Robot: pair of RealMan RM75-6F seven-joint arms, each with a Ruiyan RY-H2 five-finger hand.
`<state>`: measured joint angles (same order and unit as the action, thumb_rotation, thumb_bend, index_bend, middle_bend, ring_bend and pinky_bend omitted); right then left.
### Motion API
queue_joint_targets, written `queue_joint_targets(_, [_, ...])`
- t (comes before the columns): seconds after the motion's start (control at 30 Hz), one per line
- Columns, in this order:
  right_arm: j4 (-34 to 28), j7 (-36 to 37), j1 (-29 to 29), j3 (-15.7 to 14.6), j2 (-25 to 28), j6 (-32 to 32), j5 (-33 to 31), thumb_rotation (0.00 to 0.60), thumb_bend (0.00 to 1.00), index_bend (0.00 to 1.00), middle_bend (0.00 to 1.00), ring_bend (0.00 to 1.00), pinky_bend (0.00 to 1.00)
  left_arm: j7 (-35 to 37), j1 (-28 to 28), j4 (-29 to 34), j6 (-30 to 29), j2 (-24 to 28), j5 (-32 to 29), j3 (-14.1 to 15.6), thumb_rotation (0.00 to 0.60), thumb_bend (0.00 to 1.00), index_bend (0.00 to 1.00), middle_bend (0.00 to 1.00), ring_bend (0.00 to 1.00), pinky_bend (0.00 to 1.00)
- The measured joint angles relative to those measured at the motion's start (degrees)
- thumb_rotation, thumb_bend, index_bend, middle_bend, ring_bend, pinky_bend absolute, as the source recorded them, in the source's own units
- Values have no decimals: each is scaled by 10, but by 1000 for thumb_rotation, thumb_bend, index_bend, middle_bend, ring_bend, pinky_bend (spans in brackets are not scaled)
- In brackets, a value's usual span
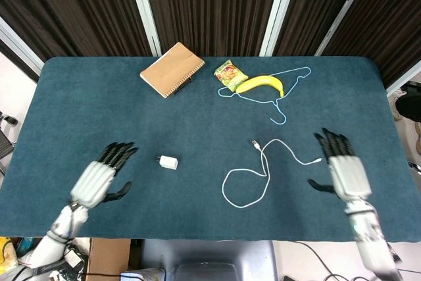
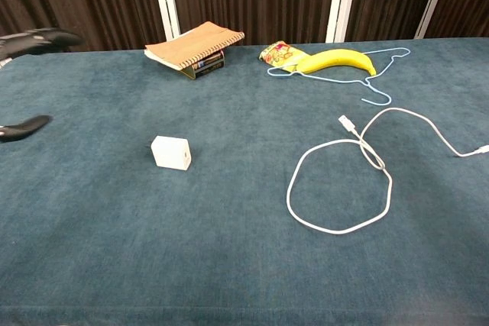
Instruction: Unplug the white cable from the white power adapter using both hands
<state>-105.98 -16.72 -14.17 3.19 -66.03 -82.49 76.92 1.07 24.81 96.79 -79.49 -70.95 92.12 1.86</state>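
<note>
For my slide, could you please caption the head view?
Both hands open, white cable and white power adapter lying apart on the table.

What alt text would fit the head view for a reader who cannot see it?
The white power adapter and the looped white cable lie apart, unplugged, on a blue table. The left robot hand and right robot hand hover open near the front edge. A notebook, snack packet, banana and blue hanger sit at the back.
</note>
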Motion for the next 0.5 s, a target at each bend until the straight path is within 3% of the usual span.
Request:
queue_joint_targets(0.13, [10,8,90,-51,12,-105,62,600,253,0,0,0,0,47,-71,-65,-101,15,45,37,600,428,0,0,0,44])
queue_joint_targets(0.23, [26,36,135,-77,18,-143,98,600,239,0,0,0,0,82,-112,-122,-141,17,57,56,600,423,0,0,0,36])
queue_joint_targets(0.33, [38,54,146,-81,23,-155,112,600,239,0,0,0,0,100,-135,-158,-143,24,65,73,600,418,0,0,0,33])
queue_joint_targets(0.5, [40,44,148,-75,26,-132,97,600,239,0,0,0,0,119,-134,-159,-121,32,61,73,600,417,0,0,0,33])
